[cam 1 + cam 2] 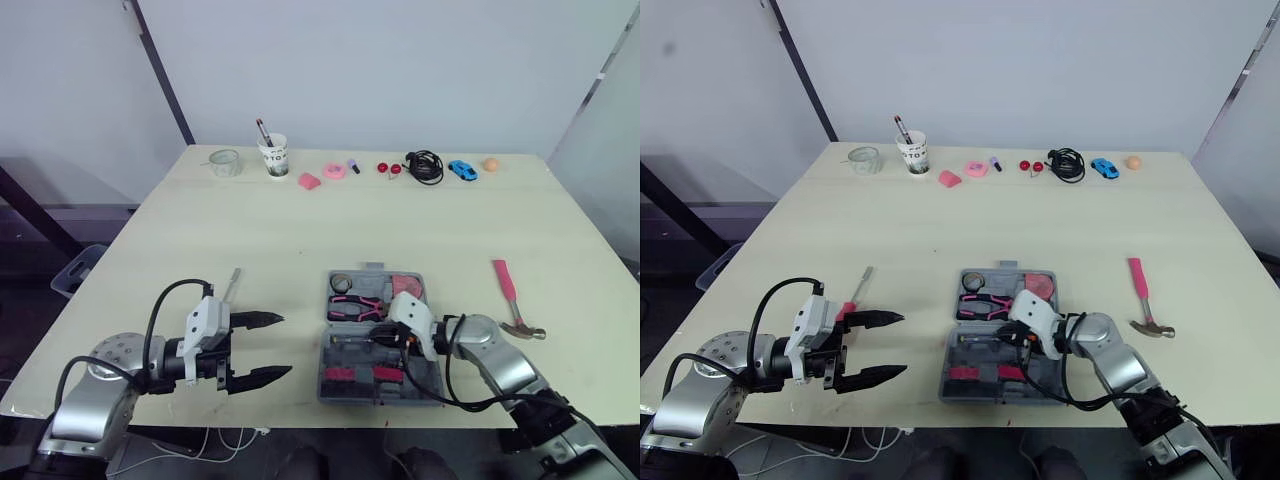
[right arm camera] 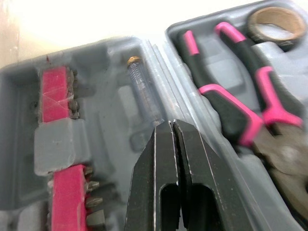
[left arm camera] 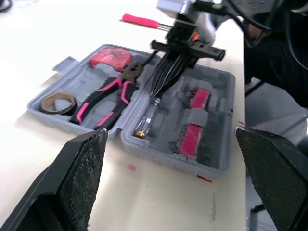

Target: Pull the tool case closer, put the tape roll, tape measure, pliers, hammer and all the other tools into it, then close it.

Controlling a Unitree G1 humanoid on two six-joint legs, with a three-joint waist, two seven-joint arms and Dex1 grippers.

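Your right gripper [image 2: 172,124] is pointing down into the open tool case [image 3: 168,161], its two black fingers pressed together. The tips are touching the shaft end of a clear-handled screwdriver [image 2: 142,86] that is lying in the half nearer you. Whether the fingers are pinching that shaft, you cannot tell. Pink bit holders [image 2: 55,96] are sitting in slots in the same half, just beside the screwdriver.

The case is lying open and flat at the near edge of the surface [image 1: 300,230], in front of you and slightly to the right. In its far half the tape roll [image 1: 342,283] is sitting at the left, the pink-handled pliers [image 1: 355,305] are lying just beside it, and the red tape measure [image 1: 406,285] is occupying the right corner.

The hammer [image 1: 512,297] is lying outside on the surface, to the right of the case and apart from it. Your left gripper [image 1: 283,345] is hovering to the left of the case with its fingers spread wide, gripping nothing. A slim pink-handled tool [image 1: 858,290] is lying on the surface just beyond it.
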